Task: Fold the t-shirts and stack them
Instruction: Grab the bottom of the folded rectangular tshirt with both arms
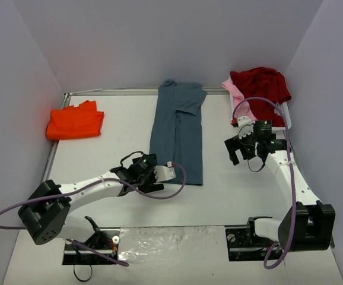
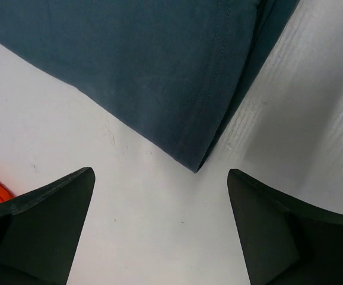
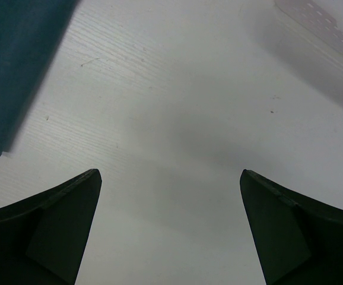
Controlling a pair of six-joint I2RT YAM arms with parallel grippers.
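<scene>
The blue-grey shirt [image 1: 176, 133] lies flat in a long strip in the middle of the surface [image 1: 100, 160]. The left tool [image 1: 166, 172] sits low by the shirt's near left corner. Its two fingers are spread wide apart and hold nothing. In the left wrist view, the shirt's corner points at the gap between the two fingers. It is just ahead of them and does not touch them.

The right tool [image 1: 238, 151] is on the other side of the shirt, a bit away from it, over bare surface. Its fingers are spread wide too, and nothing is in them. In the right wrist view, only an edge of the shirt shows, off to the far left.

The orange shirt [image 1: 75, 122] lies folded at the far left edge. The dark red shirt [image 1: 261, 89] is heaped in the far right corner, on top of the pink shirt [image 1: 237, 95]. A bit of a white basket [image 1: 286, 116] peeks out beside them.
</scene>
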